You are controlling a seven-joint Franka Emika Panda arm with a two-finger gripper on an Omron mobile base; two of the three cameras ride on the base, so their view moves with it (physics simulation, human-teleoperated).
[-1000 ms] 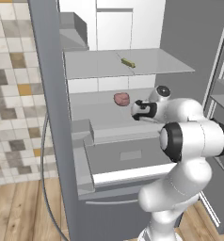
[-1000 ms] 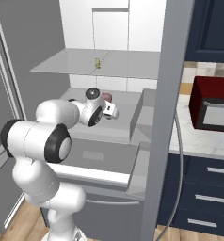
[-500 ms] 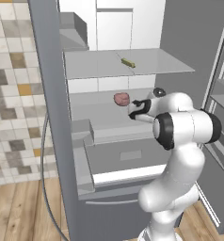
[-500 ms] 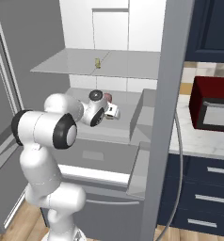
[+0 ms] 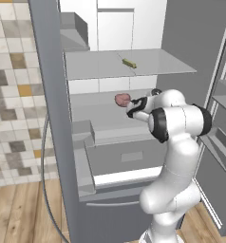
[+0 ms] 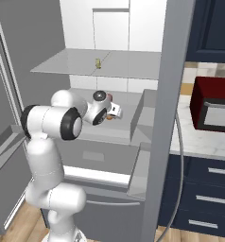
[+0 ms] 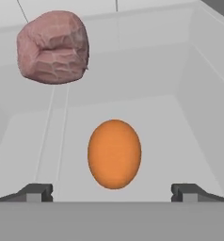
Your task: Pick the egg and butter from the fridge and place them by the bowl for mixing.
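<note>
Inside the open fridge [image 5: 53,118], at far left of the middle shelf in the hand view, a pink lumpy meat-like piece [image 7: 53,46], resting toward the white back wall. Just right of it and nearer the camera, the egg [image 7: 114,153], orange-brown, lying on the pale shelf floor between the two dark fingertips [image 7: 37,191] of the claw [image 7: 114,193], spread wide apart and touching nothing. Seen from the left base view, the pink piece [image 5: 122,99] on the middle shelf, with the claw [image 5: 130,110] reaching in just beside it from the right at the end of the white arm [image 5: 179,124]. One shelf up, the butter [image 5: 129,63], a thin olive-yellow stick, lying alone on the glass, well apart from the claw. From the right base view, the same butter [image 6: 98,63] standing small on the upper shelf, the claw [image 6: 115,111] below it over the middle shelf, and farther right, past the fridge wall, a dark red microwave [image 6: 214,105] on the pale worktop [image 6: 194,142] above navy drawers [image 6: 209,198].
</note>
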